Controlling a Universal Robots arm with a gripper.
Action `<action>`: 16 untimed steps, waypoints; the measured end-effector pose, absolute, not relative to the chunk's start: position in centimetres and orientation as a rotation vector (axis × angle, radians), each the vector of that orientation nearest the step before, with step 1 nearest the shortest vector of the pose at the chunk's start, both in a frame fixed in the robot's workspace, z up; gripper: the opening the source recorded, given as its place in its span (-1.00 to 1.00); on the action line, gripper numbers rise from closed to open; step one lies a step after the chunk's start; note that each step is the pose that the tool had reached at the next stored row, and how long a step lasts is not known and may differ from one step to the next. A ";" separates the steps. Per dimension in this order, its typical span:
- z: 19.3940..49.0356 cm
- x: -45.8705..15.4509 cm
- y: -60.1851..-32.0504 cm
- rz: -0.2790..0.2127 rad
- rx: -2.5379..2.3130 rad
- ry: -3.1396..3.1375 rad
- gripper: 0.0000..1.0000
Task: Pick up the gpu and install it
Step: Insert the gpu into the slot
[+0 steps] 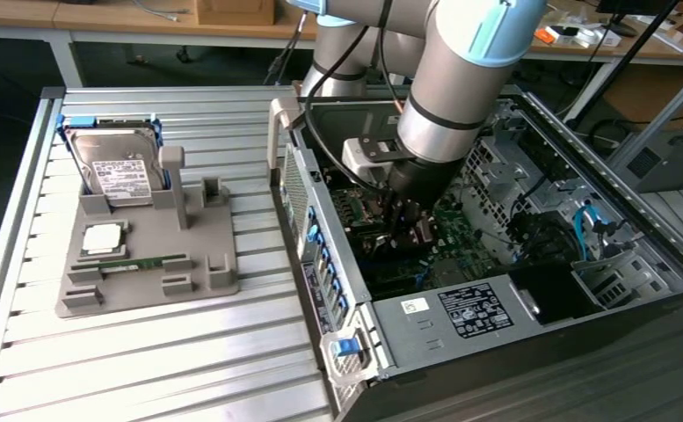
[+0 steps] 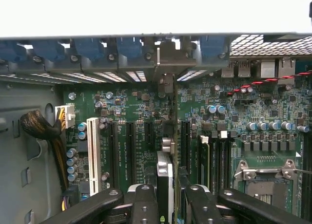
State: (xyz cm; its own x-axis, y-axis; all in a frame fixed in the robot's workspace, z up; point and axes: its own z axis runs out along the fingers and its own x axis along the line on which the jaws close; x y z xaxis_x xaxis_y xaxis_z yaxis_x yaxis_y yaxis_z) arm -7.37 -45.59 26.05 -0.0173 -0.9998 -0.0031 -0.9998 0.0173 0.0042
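- Silver metal table (image 1: 141, 352) with long ridges fills the near part of the room, and desks stand at the back.
- On the table sits a gray holder tray (image 1: 207, 277), at about 9 o'clock from the open computer case (image 1: 459, 343).
- A silver hard drive (image 1: 119, 167) with a white label leans up in the tray, at 12 o'clock on it.
- A square chip (image 1: 103, 237) and a thin green RAM stick (image 1: 136, 262) lie flat on the tray, the stick just at 6 o'clock from the chip.
- A big gray robot arm (image 1: 464, 79) reaches down into the case.
- Its gripper (image 2: 165, 195) is low inside, over the green motherboard (image 2: 141, 131).
- The gripper holds the gpu (image 2: 165, 173) between its black fingers (image 2: 146, 202). The card stands on its thin edge, in line with the long black slots (image 2: 130, 146).
- A silver chip socket (image 2: 265, 177) sits at about 3 o'clock from the card.
- Blue clips (image 2: 90, 46) run along the case wall, past the card's far end.
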 end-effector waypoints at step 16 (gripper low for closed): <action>25.8 -7.4 -45.6 -0.008 2.201 -2.240 -0.47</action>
